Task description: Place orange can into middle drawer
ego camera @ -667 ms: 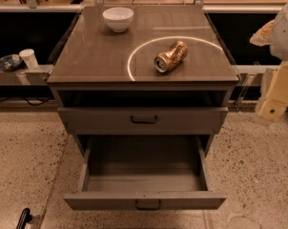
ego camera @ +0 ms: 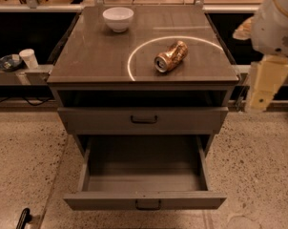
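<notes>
The orange can (ego camera: pixel 171 56) lies on its side on the cabinet top (ego camera: pixel 96 56), right of centre inside a bright ring of light, its silver lid end facing the front left. The middle drawer (ego camera: pixel 144 202) is pulled out and its inside is bare; its dark bar handle faces me. The drawer front above it (ego camera: pixel 144 119) is closed. My gripper (ego camera: pixel 264 87) hangs at the right edge of the view, beside the cabinet's right front corner, apart from the can and holding nothing I can see.
A white bowl (ego camera: pixel 118 18) stands at the back left of the cabinet top. A shelf on the left holds a white cup (ego camera: pixel 28 58) and a dark dish (ego camera: pixel 8 62). Speckled floor surrounds the cabinet. A dark object (ego camera: pixel 23 218) lies at the bottom left.
My arm at the right has shifted slightly to the left, toward the cabinet. The can, the bowl and the drawers have not moved.
</notes>
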